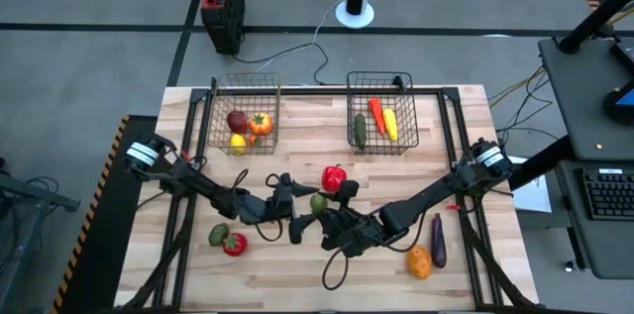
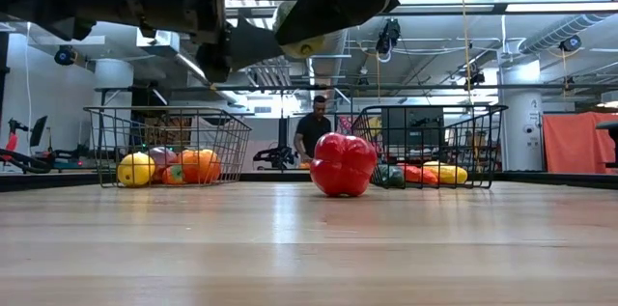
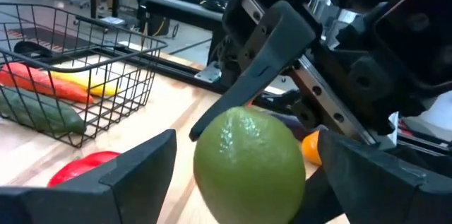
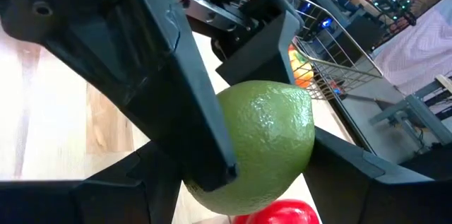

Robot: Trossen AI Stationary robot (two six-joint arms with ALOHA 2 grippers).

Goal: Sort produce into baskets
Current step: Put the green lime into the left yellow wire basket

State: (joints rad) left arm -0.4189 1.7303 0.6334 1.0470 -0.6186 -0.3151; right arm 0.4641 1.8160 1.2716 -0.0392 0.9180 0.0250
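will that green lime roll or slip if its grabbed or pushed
The lime looks round, so it would probably roll freely if set on the flat wooden table. Its skin is glossy, so a light pinch may slip. No dents show where the left gripper and right gripper meet around it, so it seems stiff.

The wooden table point(image 1: 178, 121) carries two wire baskets point(image 1: 245, 114) point(image 1: 381, 111), a red pepper point(image 1: 334, 177), an eggplant point(image 1: 438, 238) and an orange point(image 1: 419, 262).
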